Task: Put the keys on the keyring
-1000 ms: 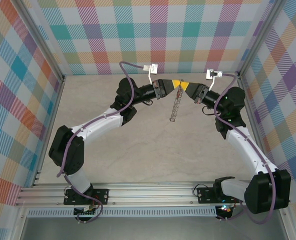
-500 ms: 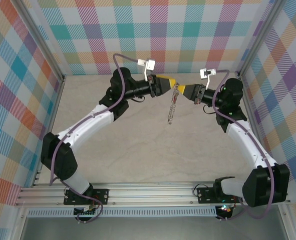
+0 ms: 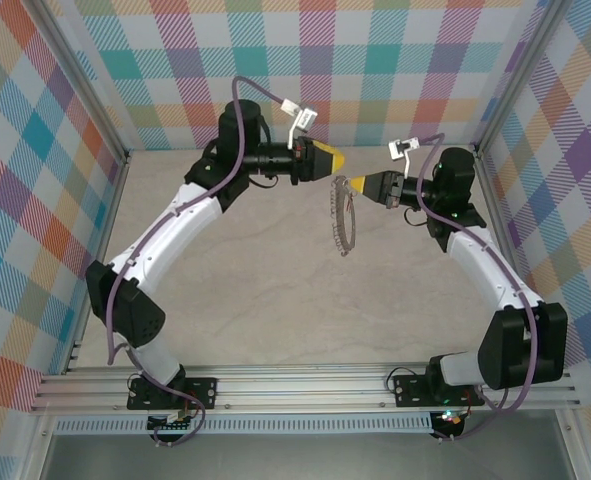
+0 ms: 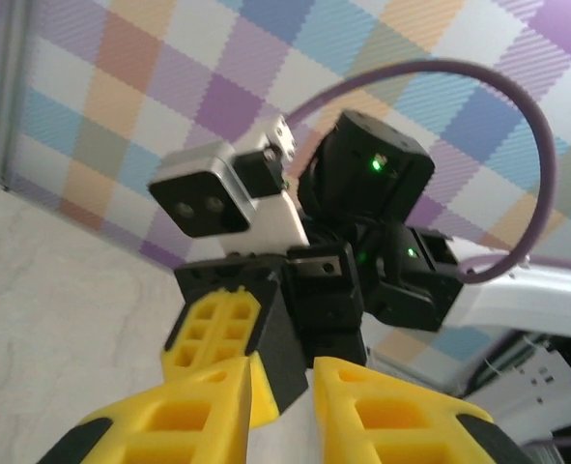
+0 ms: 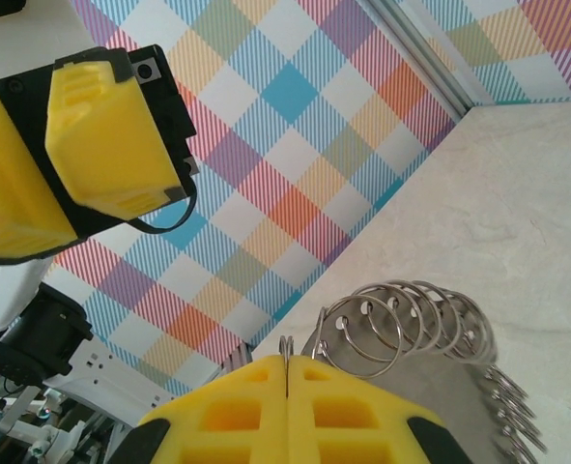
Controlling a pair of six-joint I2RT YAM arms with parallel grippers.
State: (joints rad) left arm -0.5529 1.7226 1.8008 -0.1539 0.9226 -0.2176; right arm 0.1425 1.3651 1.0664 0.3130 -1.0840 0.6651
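Top view: both arms reach in over the far half of the bench (image 3: 255,300), tips nearly meeting, left pincer (image 3: 337,160) just above and left of right pincer (image 3: 347,182).

- Right pincer: fingers pressed together on the top of the keyring (image 3: 343,222). The keyring hangs straight down from it as a narrow loop, its low end over bare bench, mid-width. Whether the low end touches the surface I cannot tell.
- Right wrist view: the closed yellow fingers (image 5: 217,416) pinch a thin wire end. The keyring (image 5: 411,314) fans out behind as a row of overlapping silver rings, more links trailing off lower right.
- Left pincer (image 5: 53,164) sits close ahead of it, upper left, apart from the rings.
- Left wrist view: left pincer (image 4: 283,382) narrow, a slim gap between the fingers, nothing seen in it.
- Right arm's wrist camera (image 4: 217,198) and black body block the view straight ahead.

Surroundings:
- plaid walls (image 3: 375,60) on three sides
- metal rail (image 3: 305,385) along the near edge
- purple cable (image 3: 237,110) looping off the left arm
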